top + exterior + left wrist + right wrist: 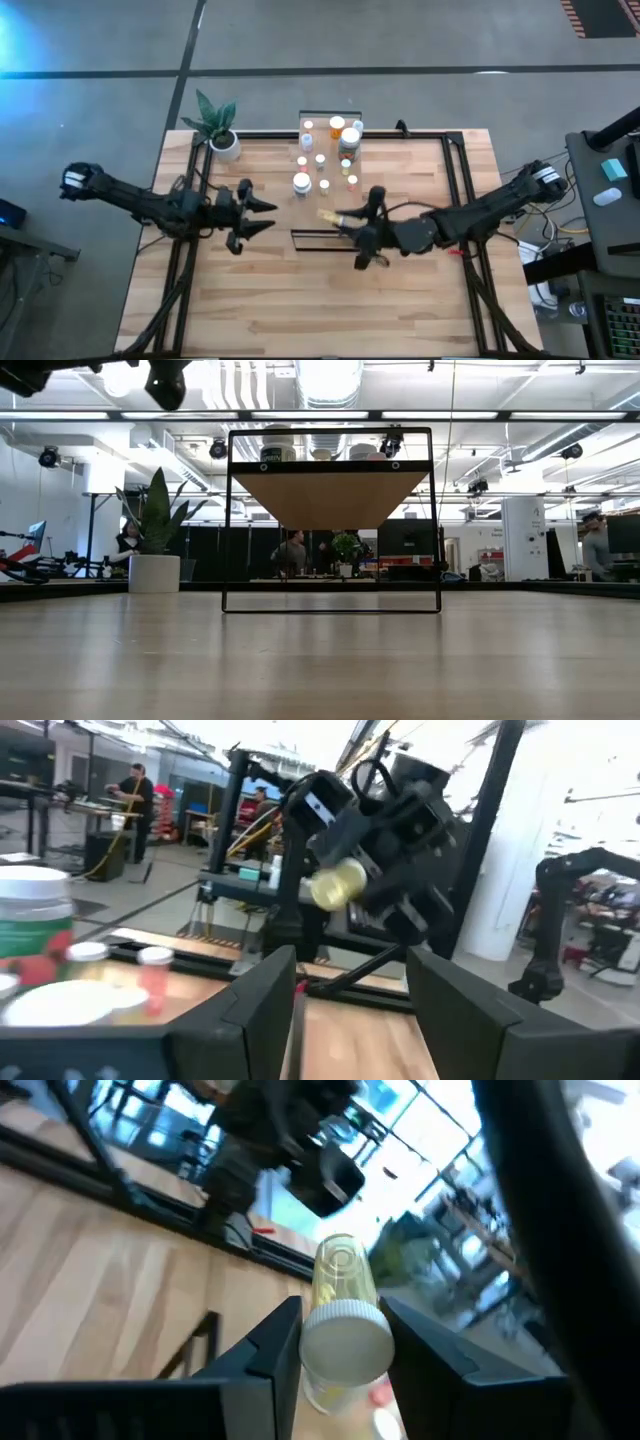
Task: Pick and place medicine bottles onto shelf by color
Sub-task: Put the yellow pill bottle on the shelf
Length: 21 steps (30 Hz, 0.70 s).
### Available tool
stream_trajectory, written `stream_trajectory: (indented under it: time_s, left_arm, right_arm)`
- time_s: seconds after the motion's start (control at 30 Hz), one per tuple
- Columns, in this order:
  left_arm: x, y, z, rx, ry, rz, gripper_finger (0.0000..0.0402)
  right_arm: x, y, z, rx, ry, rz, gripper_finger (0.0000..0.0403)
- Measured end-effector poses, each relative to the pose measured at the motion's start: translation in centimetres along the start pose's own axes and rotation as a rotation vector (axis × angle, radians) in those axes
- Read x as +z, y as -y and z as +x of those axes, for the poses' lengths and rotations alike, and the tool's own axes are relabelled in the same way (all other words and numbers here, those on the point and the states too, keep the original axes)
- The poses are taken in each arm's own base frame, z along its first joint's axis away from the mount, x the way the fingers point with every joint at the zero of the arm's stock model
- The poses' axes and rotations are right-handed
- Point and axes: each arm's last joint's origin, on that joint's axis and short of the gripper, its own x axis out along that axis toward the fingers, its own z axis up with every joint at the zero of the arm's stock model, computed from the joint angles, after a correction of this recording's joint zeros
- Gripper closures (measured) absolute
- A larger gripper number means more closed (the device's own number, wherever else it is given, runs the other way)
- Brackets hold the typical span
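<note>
Several medicine bottles [322, 160] with white caps stand on the shelf [330, 500], a black frame with a light wood top at the table's far middle. My right gripper [344, 219] is shut on a clear, yellowish bottle [328, 213] held in the air by the shelf's near end. My left gripper [268, 216] hovers open to the left of the shelf with nothing between its fingers [262, 1010]. The left wrist view shows the held bottle [336, 885] in the right gripper, and a green-labelled jar [35, 910] off to one side. My right gripper pinches the clear bottle between its two fingers, on the body's sides just past the white cap [345, 1342]. The bottle lies along the fingers, cap toward the wrist, and its base [338, 1260] juts out past the fingertips. It is roughly level and lifted clear of the table.
A white pot with a green plant [222, 140] stands at the table's far left corner. Black frame rails [455, 190] run along the table's left and right sides. Bare slatted wood [320, 300] fills the near half.
</note>
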Motion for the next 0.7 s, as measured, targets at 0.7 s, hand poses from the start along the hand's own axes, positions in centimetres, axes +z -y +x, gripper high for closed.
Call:
stream_trajectory:
  time_s: [0.7]
  left_arm:
    - [-1.3,-1.9,-2.9,0.077,-0.048,0.024,0.0226]
  right_arm:
    - [0.1,9.8,4.5,0.301,-0.82,0.325,0.0283]
